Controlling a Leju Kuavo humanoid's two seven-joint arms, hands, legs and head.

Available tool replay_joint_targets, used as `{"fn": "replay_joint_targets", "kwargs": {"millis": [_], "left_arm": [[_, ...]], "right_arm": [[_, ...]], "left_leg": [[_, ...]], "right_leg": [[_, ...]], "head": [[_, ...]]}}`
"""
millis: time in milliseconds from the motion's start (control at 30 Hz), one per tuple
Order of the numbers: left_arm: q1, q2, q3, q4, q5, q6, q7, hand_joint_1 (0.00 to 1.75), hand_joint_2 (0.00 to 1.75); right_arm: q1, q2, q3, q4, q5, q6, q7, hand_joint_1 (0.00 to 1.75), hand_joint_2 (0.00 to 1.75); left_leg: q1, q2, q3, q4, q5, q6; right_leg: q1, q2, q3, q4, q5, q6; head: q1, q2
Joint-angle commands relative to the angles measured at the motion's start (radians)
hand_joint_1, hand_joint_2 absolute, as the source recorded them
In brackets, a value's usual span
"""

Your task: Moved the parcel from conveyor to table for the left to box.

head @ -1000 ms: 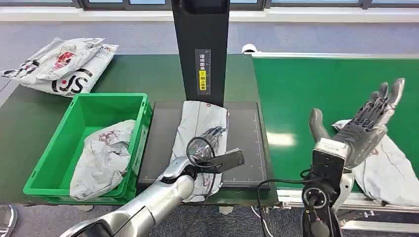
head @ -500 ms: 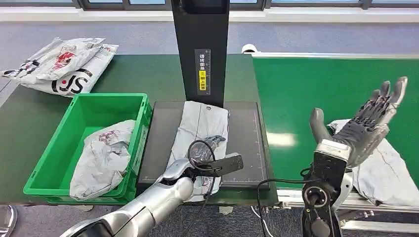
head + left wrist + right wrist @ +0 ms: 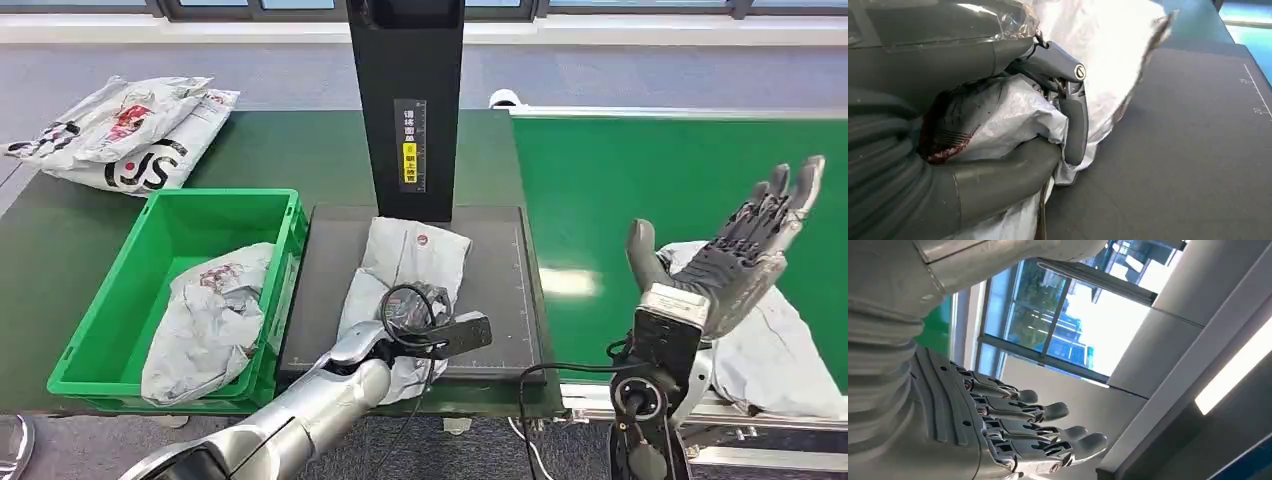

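Observation:
A grey plastic parcel point(image 3: 408, 262) lies crumpled on the black mat point(image 3: 500, 290) in front of the black post. My left hand point(image 3: 425, 305) grips its near part, and in the left wrist view the fingers point(image 3: 1073, 110) and thumb close around a bunch of the grey film point(image 3: 1013, 112). My right hand point(image 3: 735, 255) is raised above the green conveyor point(image 3: 640, 170), palm up, fingers spread and holding nothing; the right wrist view shows its fingers point(image 3: 1023, 425) against ceiling and windows. A second grey parcel point(image 3: 780, 345) lies on the conveyor under that hand.
A green crate point(image 3: 180, 225) with one grey parcel point(image 3: 210, 320) inside stands left of the mat. Several more parcels point(image 3: 130, 130) are piled at the table's far left. The black post point(image 3: 408, 100) rises behind the mat.
My left hand has pulled back toward me with its fingers closing on the parcel, which has bunched up and shortened. The right hand has stayed raised and spread.

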Motion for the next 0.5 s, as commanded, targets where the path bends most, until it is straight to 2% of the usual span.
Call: {"fn": "replay_joint_targets", "kwargs": {"millis": [33, 167, 233, 333, 367, 433, 500], "left_arm": [[-0.03, 0.016, 0.023, 0.052, -0.018, 0.028, -0.014, 1.75, 1.75], [-0.047, 0.027, 0.063, -0.013, -0.006, 0.083, -0.058, 1.75, 1.75], [-0.055, 0.064, 0.086, -0.166, -0.004, 0.107, -0.069, 1.75, 1.75], [-0.052, 0.158, 0.116, -0.486, -0.014, 0.116, -0.039, 1.75, 1.75], [-0.05, 0.18, 0.126, -0.558, -0.014, 0.089, -0.014, 1.75, 1.75], [-0.059, 0.241, 0.159, -0.721, -0.061, 0.17, -0.008, 1.75, 1.75], [-0.059, 0.29, 0.208, -0.84, -0.07, 0.16, 0.001, 1.75, 1.75]], "right_arm": [[-0.034, 0.012, -0.013, 0.048, -0.003, 0.003, -0.001, 0.0, 1.75], [-0.027, 0.019, -0.024, 0.038, 0.004, 0.003, -0.002, 0.0, 1.75], [-0.013, 0.02, -0.034, 0.015, 0.011, 0.003, 0.006, 0.0, 1.75], [0.019, 0.018, -0.057, -0.026, 0.009, 0.003, 0.0, 0.0, 1.75], [0.026, 0.016, -0.061, -0.033, 0.005, 0.003, -0.002, 0.0, 1.75], [0.047, 0.012, -0.076, -0.045, -0.004, 0.003, -0.013, 0.0, 1.75], [0.06, 0.01, -0.084, -0.051, -0.016, 0.003, -0.024, 0.0, 1.75]], "left_leg": [[0.0, 0.003, 0.002, -0.001, -0.001, 0.0], [0.0, 0.002, 0.0, 0.0, 0.0, 0.0], [0.001, 0.002, 0.001, 0.0, 0.0, 0.0], [0.001, 0.0, -0.003, 0.002, 0.0, 0.0], [0.001, 0.001, -0.003, 0.002, 0.0, 0.0], [0.001, 0.002, -0.003, 0.002, 0.0, 0.0], [0.001, 0.003, -0.002, 0.002, -0.001, -0.001]], "right_leg": [[0.001, 0.001, 0.001, -0.001, 0.0, -0.001], [0.001, 0.001, 0.0, 0.0, 0.0, 0.0], [0.001, 0.0, 0.001, -0.001, 0.0, -0.001], [0.001, -0.001, -0.003, 0.001, 0.0, -0.001], [0.001, -0.001, -0.003, 0.002, 0.0, -0.001], [0.002, 0.0, -0.003, 0.001, 0.0, -0.001], [0.002, 0.001, -0.003, 0.001, 0.0, -0.001]], "head": [[0.0, 0.0], [0.0, 0.0], [0.0, 0.0], [0.0, 0.0], [0.0, 0.0], [0.0, 0.0], [0.0, 0.0]]}}
